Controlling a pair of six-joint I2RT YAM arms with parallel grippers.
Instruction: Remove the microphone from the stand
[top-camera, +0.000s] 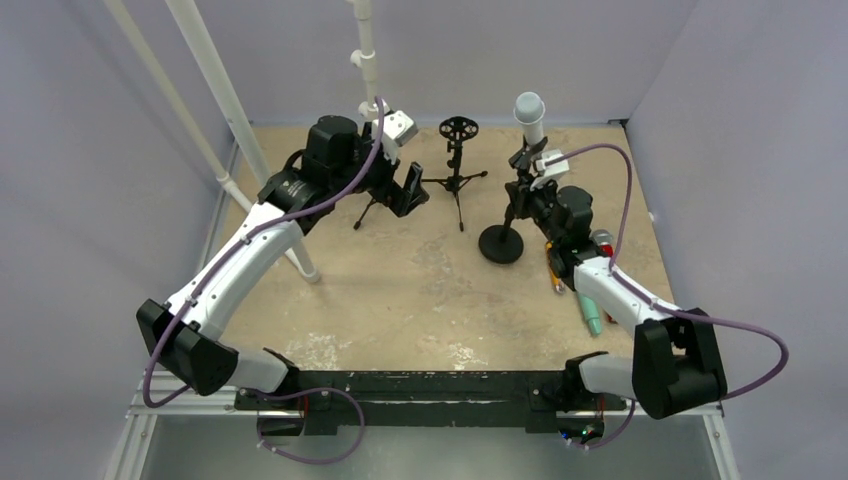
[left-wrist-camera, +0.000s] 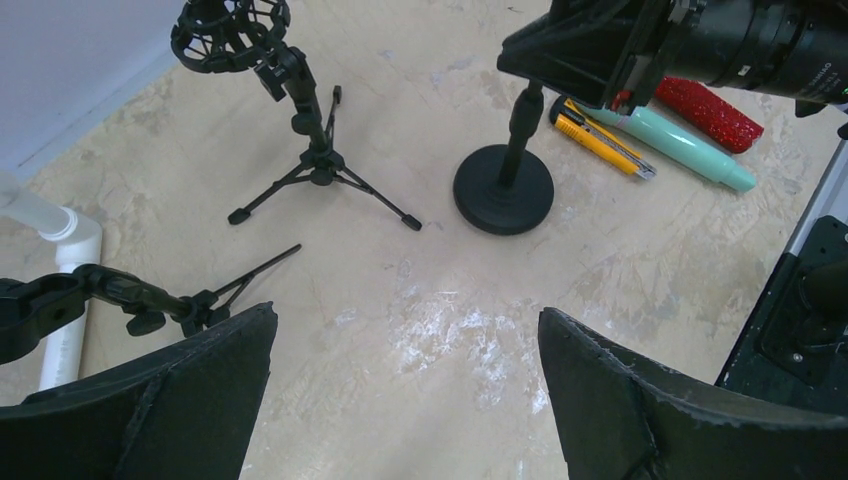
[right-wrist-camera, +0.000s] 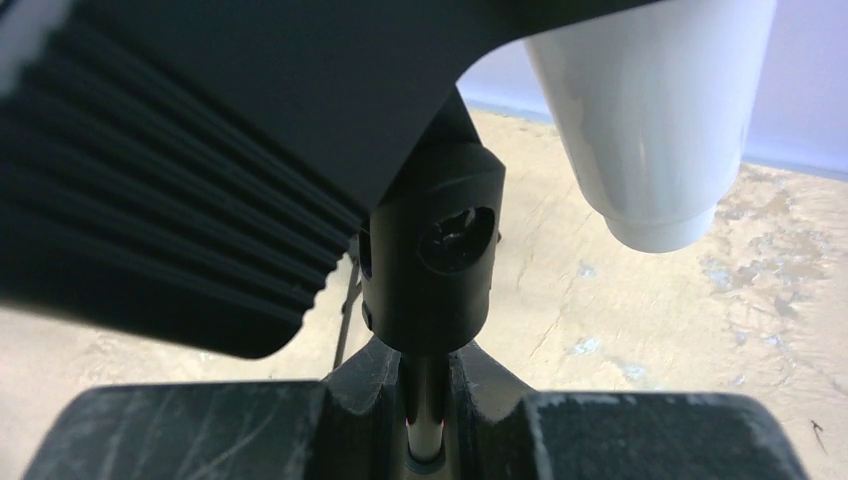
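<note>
Down front it's just the two arm bases at the near edge of the table (top-camera: 400, 300), nothing happening there. A bit further in, by the right arm, a yellow utility knife (top-camera: 555, 272) and a teal tube-like thing (top-camera: 593, 315) lie flat, not part of this job.

Next out is the desk stand (top-camera: 501, 243), the kind with a round black base. The right gripper (right-wrist-camera: 425, 425) is clamped tight on the stand's thin metal pole (right-wrist-camera: 425, 385), just under the black swivel joint (right-wrist-camera: 432, 250). So this looks like a repositioning step, with the stand being shifted across the table.

The left gripper (left-wrist-camera: 408, 335) has its jaws spread wide and holds nothing. It hangs over by a shock-mount tripod (top-camera: 458, 150), well apart from the mic.

The microphone (top-camera: 530, 115) is in its holder on top of the stand, back right of the table. It's pale grey with a smooth tapered body and a rounded grille head pointing up. It looks slick, so a firm squeeze is probably needed.

Best guess for the next move: the right gripper brings the stand a little nearer the front, then opens and lets go of it.
</note>
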